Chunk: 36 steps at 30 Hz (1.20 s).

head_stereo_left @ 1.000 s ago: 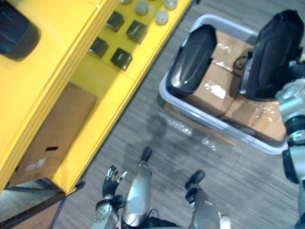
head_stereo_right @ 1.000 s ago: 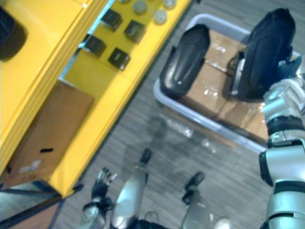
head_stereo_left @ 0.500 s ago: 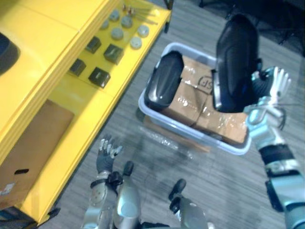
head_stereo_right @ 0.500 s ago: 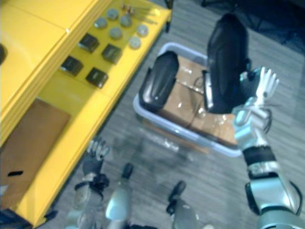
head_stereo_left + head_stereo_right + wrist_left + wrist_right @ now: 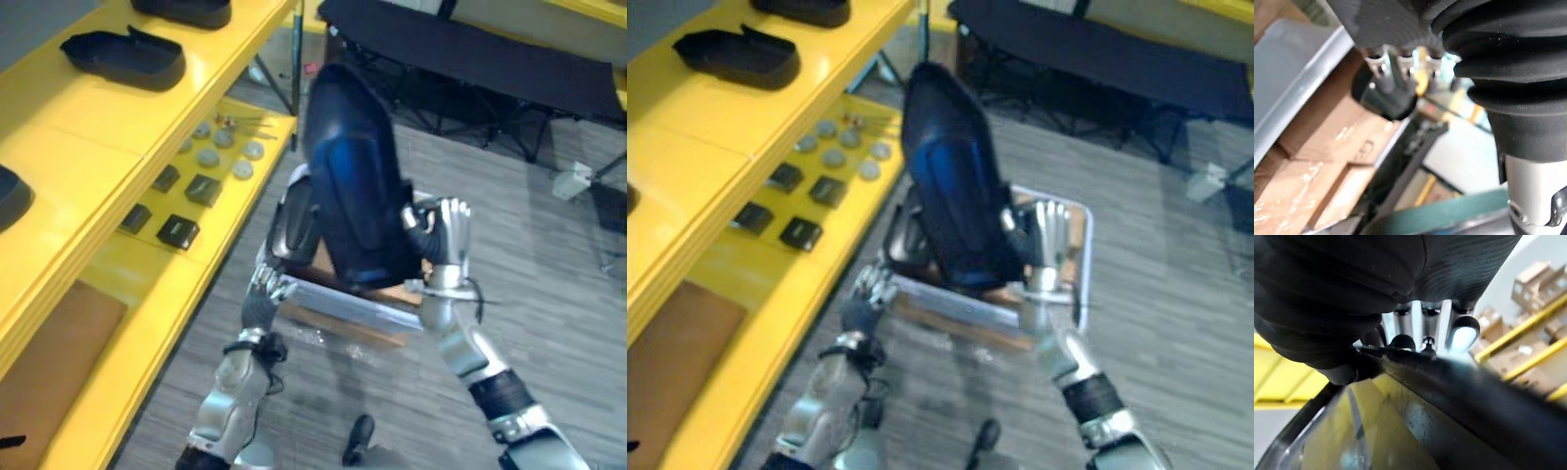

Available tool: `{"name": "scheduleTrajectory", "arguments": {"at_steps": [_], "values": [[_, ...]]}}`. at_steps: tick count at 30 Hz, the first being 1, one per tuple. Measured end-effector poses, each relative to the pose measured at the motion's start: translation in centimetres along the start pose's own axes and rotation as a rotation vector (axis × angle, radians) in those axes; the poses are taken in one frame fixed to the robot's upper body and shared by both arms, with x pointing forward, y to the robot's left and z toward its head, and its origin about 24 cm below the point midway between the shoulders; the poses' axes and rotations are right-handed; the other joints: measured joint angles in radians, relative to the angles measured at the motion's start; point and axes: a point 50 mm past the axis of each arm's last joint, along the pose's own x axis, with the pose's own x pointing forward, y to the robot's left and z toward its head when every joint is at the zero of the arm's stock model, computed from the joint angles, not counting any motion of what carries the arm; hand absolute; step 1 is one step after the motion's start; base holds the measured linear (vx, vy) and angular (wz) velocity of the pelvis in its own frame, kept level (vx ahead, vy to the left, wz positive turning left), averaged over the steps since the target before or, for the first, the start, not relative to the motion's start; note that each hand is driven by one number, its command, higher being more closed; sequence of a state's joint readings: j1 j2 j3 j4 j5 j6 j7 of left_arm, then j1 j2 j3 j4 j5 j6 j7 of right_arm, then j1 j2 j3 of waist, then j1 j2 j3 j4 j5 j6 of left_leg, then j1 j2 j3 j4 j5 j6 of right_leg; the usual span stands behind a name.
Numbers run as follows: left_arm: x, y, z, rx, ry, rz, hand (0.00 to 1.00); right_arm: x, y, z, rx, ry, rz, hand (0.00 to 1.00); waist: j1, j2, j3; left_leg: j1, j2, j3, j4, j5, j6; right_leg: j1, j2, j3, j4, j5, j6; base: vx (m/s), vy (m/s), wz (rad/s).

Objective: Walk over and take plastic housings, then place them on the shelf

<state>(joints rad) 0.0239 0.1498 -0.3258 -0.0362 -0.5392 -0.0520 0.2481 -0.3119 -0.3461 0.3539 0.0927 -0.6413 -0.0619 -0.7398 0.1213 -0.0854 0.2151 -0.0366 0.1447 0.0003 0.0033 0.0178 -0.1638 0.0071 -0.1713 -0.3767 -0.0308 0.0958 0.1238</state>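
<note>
One plastic housing point(image 5: 353, 186) is raised above the bin point(image 5: 358, 307), right hand point(image 5: 446, 235) clamped on it and left hand point(image 5: 263, 299) slack-fingered beside the bin; placement on the shelf point(image 5: 88, 117) is not yet done.

On your left stands a yellow shelf point(image 5: 93, 127) in tiers. Its top tier carries black housings point(image 5: 122, 57): one lies open side up, another sits beyond it at the far end, and a third is cut off by the near edge of the view. The tier below holds dark square blocks point(image 5: 178, 231) and, farther along, grey round discs point(image 5: 208, 157). Brown cardboard point(image 5: 49, 343) lies on the lowest level. Beside the shelf, the grey striped floor point(image 5: 558, 323) carries a pale tub point(image 5: 367, 311) and, farther off, a dark folding cot point(image 5: 470, 49).
</note>
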Motion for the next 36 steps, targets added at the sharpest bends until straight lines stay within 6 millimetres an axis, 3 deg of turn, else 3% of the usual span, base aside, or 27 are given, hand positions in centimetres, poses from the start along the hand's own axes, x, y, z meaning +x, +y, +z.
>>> {"name": "scheduleTrajectory", "arguments": {"at_steps": [8, 13, 23, 24, 32, 36], "values": [[0.3, -0.5, -1.1, 0.022, 0.039, -0.009, 0.00, -0.9, 1.2, 1.3, 0.065, -0.020, 0.036, 1.00, -0.003, 0.019, -0.053, 0.001, -0.002, 0.009, 0.000, -0.001, 0.002, -0.005, 0.000, 0.003, -0.012, 0.006, -0.001, -0.02, -0.003, -0.04], [0.3, -1.0, -1.1, 0.009, 0.036, -0.020, 0.00, -1.9, 2.5, 2.5, 0.109, -0.064, 0.103, 1.00, -0.021, 0.026, -0.065, 0.001, -0.003, 0.007, 0.000, -0.001, 0.002, -0.001, -0.001, 0.003, -0.012, 0.010, 0.000, 0.00, 0.000, 0.00], [0.5, -1.5, -2.1, -0.017, 0.073, -0.037, 0.00, -4.2, 4.5, 2.3, 0.097, -0.054, 0.239, 1.00, -0.021, 0.026, -0.065, 0.001, -0.002, 0.006, 0.005, -0.002, 0.002, 0.012, 0.003, 0.003, -0.034, 0.018, -0.002, -0.01, -0.002, 0.00], [0.5, -1.5, -2.1, -0.031, 0.077, -0.035, 1.00, -4.4, 4.7, 2.1, 0.091, -0.049, 0.252, 1.00, -0.021, 0.026, -0.067, 0.001, -0.002, 0.006, 0.006, -0.002, 0.002, 0.013, 0.003, 0.002, -0.034, 0.018, -0.002, 0.00, 0.000, 0.00], [0.5, -1.1, -2.1, -0.022, 0.077, -0.010, 1.00, -5.4, 5.0, 2.2, 0.114, -0.047, 0.261, 1.00, -0.021, 0.024, -0.069, 0.001, 0.001, 0.006, 0.006, -0.003, 0.000, 0.015, 0.007, 0.002, -0.037, 0.022, -0.003, 0.00, 0.000, 0.00], [0.5, -0.9, -2.2, -0.079, 0.099, -0.002, 1.00, -5.9, 5.1, 2.7, 0.165, -0.049, 0.263, 1.00, -0.022, 0.024, -0.100, 0.001, 0.005, 0.008, 0.008, -0.007, -0.002, 0.018, 0.012, 0.005, -0.048, 0.027, -0.005, 0.00, 0.000, 0.00]]}}
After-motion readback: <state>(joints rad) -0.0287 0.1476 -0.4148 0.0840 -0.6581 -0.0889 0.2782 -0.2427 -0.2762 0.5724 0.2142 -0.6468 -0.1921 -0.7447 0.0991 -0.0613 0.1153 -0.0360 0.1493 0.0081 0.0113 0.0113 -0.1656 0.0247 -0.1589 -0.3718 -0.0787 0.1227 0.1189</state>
